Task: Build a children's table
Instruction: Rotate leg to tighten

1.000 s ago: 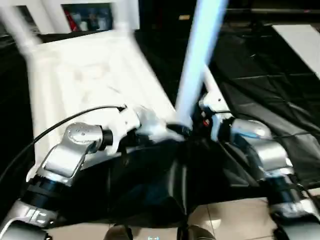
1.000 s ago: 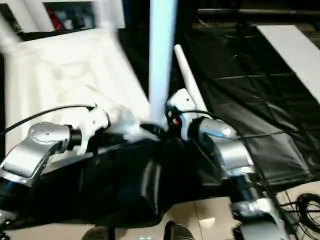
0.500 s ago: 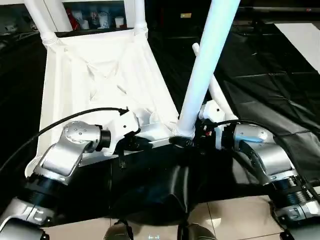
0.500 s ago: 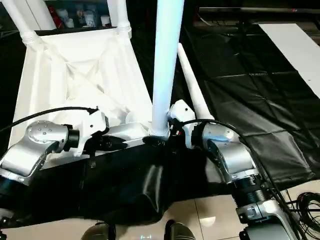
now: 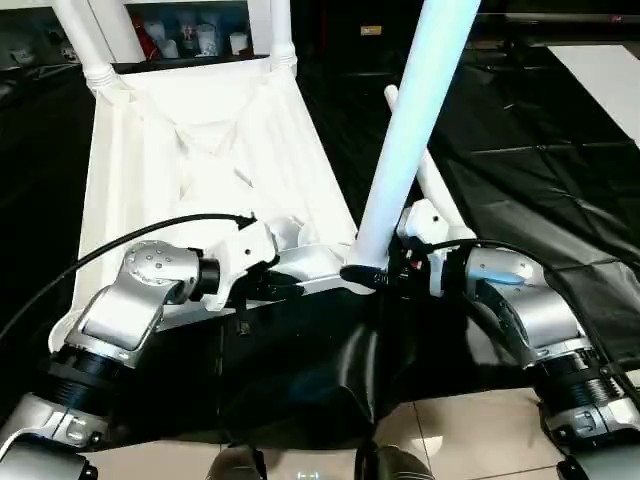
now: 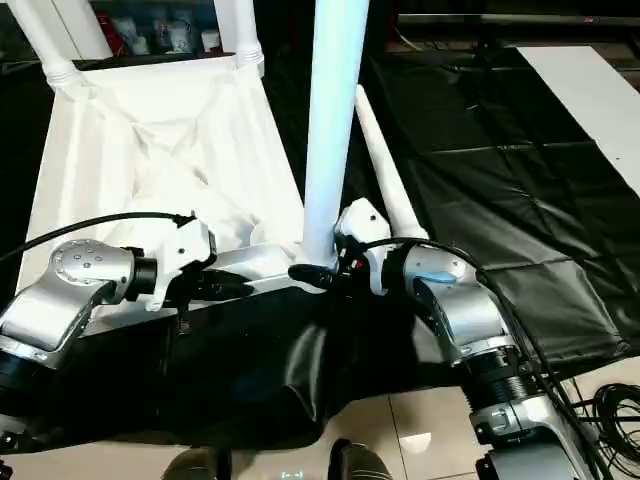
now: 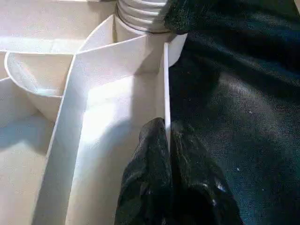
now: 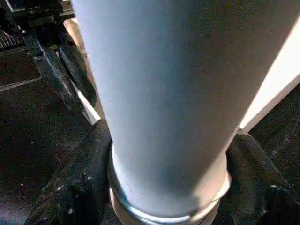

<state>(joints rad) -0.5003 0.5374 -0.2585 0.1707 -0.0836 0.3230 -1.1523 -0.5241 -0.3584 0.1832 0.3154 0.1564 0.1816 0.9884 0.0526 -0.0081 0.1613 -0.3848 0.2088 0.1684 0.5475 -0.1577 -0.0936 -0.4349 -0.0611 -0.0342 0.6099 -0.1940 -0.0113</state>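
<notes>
The white tabletop (image 5: 200,150) lies upside down, ribs up, on a black sheet. Two white legs (image 5: 95,40) (image 5: 280,30) stand in its far corner sockets. A third leg (image 5: 410,120) stands upright in the near right socket. My right gripper (image 5: 368,276) is shut on that leg's base, its fingers (image 8: 89,168) lying against both sides. A fourth leg (image 6: 385,180) lies loose on the sheet just right of the tabletop. My left gripper (image 7: 168,136) is shut on the tabletop's thin near rim wall, close to the same corner.
The black sheet (image 6: 500,180) covers the ground to the right, with a flat white board (image 6: 590,90) at its far right. A cabinet with small items (image 5: 190,35) stands behind the tabletop. Tiled floor (image 5: 470,440) and cables (image 6: 610,400) lie near my feet.
The right gripper's fingers have closed in around the base of the upright leg. The picture was blurred a second ago and is steady now. The left gripper has kept its hold.
</notes>
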